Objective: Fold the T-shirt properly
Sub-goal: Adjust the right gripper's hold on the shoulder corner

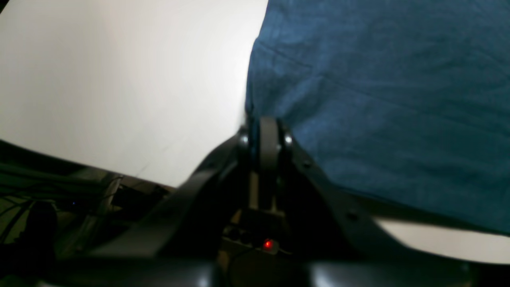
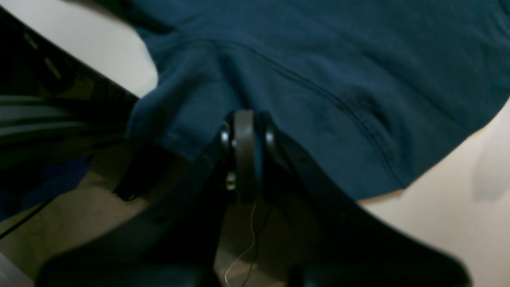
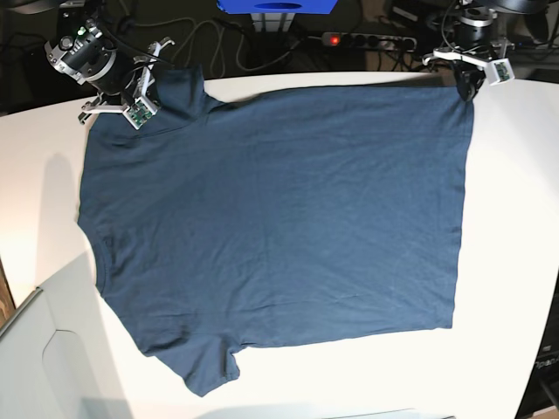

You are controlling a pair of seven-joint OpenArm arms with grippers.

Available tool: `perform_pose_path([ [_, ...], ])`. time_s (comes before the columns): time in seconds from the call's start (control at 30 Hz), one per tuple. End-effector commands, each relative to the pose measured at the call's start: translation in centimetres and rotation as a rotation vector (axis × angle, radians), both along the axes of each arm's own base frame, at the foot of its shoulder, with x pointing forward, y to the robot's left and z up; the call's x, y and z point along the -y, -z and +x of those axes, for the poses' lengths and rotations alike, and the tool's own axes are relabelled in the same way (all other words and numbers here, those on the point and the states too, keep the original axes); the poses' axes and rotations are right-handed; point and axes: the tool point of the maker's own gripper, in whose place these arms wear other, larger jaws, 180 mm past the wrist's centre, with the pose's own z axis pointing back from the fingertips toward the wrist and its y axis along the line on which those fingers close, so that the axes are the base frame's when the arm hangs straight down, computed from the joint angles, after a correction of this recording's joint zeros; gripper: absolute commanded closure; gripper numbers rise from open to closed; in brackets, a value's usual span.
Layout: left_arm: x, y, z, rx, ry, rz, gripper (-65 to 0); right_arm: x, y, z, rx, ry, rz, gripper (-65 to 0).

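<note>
The dark navy T-shirt [image 3: 279,227] lies spread flat on the white table [image 3: 511,262], with its neckline toward the left edge and its hem toward the right. At the far left, my right gripper [image 3: 155,92] is shut on the far sleeve. The right wrist view shows the fingers [image 2: 248,123] pinching bunched sleeve cloth [image 2: 318,59] at the table's edge. My left gripper [image 3: 465,87] is at the far right, shut on the far hem corner. In the left wrist view its fingers [image 1: 266,127] pinch the edge of the cloth [image 1: 378,99].
Behind the table's far edge lie cables and a power strip [image 3: 362,39] with a red light. A blue box [image 3: 278,7] stands at the back centre. A pale panel [image 3: 52,367] sits at the near left corner.
</note>
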Motion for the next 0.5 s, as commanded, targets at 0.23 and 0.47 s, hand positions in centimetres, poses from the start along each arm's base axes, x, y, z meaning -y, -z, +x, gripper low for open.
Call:
perform_pose_path([
  [0.23,-0.4,-0.9,0.3,0.028,0.006,0.023,0.0,0.9,-0.7,0.6,0.028,-0.062,-0.036,-17.0],
  [0.47,-0.5,-0.9,0.3,0.028,0.005,0.025,0.0,1.6,-0.8,0.6,0.026,-0.076,-0.061,-34.0],
])
